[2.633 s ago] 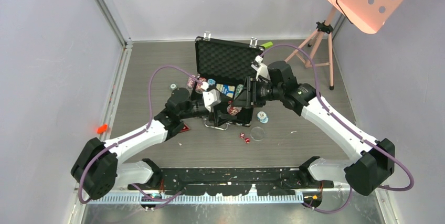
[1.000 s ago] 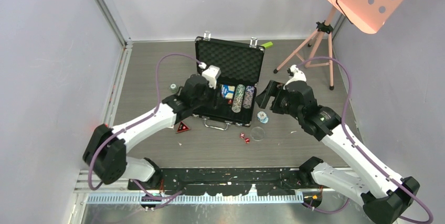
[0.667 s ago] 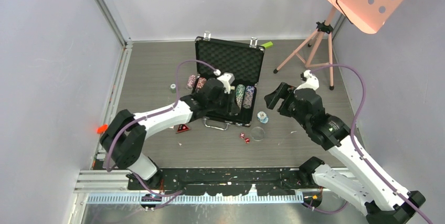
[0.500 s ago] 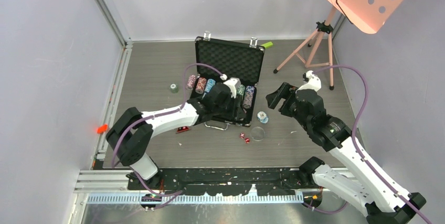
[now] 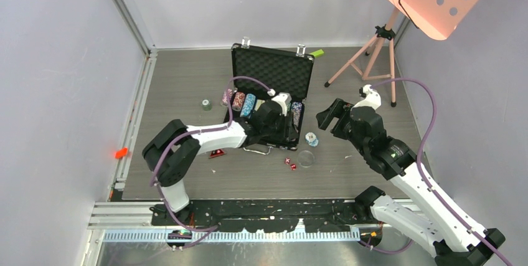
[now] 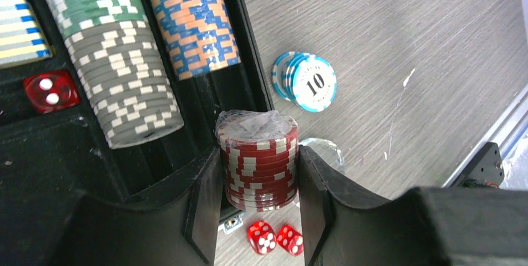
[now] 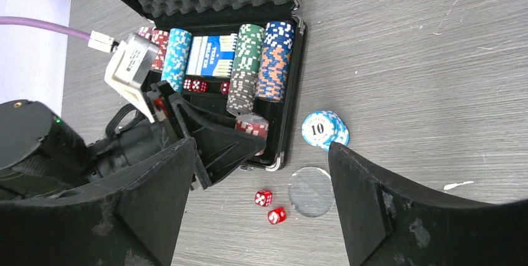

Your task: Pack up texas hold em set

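Observation:
The black briefcase [image 5: 272, 70] lies open mid-table, foam lid up. Several chip stacks, a blue-and-white card box [image 7: 213, 55] and red dice [image 7: 198, 85] lie inside. My left gripper [image 6: 257, 179] is shut on a wrapped red-and-white chip stack [image 6: 257, 166], held at the case's front right corner [image 5: 283, 130]. On the table lie a blue "10" chip pile [image 5: 311, 139], two red dice [image 5: 289, 163], the clear disc [image 5: 306, 159] and the red triangle [image 5: 217, 152]. My right gripper [image 7: 261, 204] is open and empty behind the dice and disc, right of the case [image 5: 330, 116].
The pink tripod stand [image 5: 373, 48] stands at the back right. The small green block [image 5: 317, 53] lies behind the case's lid. A small grey cylinder [image 5: 205, 104] sits left of the case. A red piece [image 5: 121, 152] lies by the left wall.
My left gripper has moved right across the case, carrying the red chip stack to its front right corner. My right arm pulled back to the right and has since stayed still.

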Controlling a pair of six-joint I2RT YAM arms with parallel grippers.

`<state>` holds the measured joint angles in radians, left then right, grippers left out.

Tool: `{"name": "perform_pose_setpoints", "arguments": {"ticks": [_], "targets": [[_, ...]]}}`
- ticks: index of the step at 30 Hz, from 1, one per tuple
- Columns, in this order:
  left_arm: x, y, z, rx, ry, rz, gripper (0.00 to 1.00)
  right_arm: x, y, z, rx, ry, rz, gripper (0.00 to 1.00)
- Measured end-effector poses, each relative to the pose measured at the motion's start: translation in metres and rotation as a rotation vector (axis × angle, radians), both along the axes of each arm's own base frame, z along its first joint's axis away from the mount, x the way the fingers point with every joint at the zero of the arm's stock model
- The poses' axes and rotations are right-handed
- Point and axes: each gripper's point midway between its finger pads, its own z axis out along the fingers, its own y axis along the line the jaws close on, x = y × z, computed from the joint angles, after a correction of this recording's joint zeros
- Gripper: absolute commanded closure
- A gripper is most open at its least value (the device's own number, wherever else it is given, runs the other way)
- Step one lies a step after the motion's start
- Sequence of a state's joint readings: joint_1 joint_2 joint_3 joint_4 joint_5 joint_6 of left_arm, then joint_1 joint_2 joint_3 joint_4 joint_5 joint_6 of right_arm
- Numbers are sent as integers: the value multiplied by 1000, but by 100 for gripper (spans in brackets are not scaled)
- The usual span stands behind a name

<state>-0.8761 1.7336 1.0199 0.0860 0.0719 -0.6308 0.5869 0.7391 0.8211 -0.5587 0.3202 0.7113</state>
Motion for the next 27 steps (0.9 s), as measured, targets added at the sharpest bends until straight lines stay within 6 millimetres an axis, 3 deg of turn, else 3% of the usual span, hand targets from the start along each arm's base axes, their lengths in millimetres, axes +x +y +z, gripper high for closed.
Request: {"name": "perform_pose_setpoints", "arguments": {"ticks": [5,7,12,20,23,27], "targets": [[8,-7,-12,11,-2,4,99,-1,0,-1,-3,3,1,16],[10,-7,-18,24,-1,12,94,-1,0,-1,-3,3,2,16],[22,-4,-21,56,-16,64,67,-1,0,-2,-10,5,7,16],[29,-7,-13,42,-25,97,46,-1,0,-5,-28,13,19,16],[29,-8,-10,35,-26,97,27,-5,0,-14,-48,52,29,16],[28,-12,-6,22,-27,86,25,-9,-1,-21,-63,82,35,16]]}}
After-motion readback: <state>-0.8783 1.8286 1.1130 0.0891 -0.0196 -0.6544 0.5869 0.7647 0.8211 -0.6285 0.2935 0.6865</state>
